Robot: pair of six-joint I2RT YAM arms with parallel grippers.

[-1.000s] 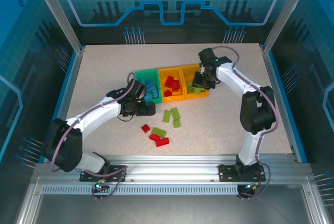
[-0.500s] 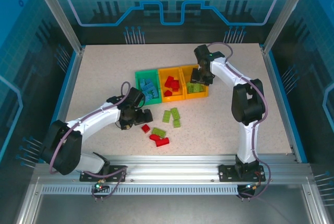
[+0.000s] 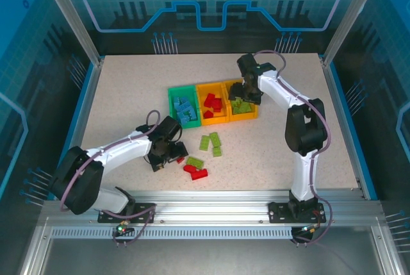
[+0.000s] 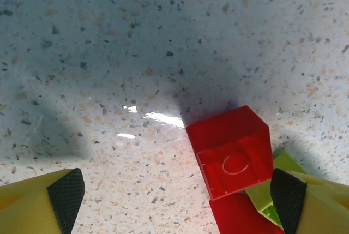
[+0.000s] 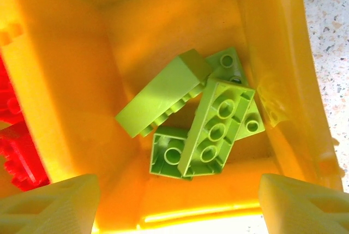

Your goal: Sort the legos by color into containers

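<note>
Legos (image 3: 211, 141) partly sorted; both grippers stand open and neither grips a brick.
Left gripper (image 3: 168, 153) sits low over the table (image 3: 128, 89) with its jaws spread wide. A red brick (image 4: 232, 152) lies on the table between its pads (image 4: 65, 193), much nearer one pad than the other; whether it touches cannot be told. Right gripper (image 3: 248, 92) hangs above the right orange-yellow bin (image 5: 272, 54), fingers apart, with a pile of lime green bricks (image 5: 218, 127) inside the bin directly beneath it. Blue bricks (image 3: 184, 109) lie in the green bin (image 3: 172, 99) and red bricks (image 3: 211, 103) in the middle orange-yellow bin (image 3: 213, 120). Loose lime and red pieces lie on the table near the left gripper.
</note>
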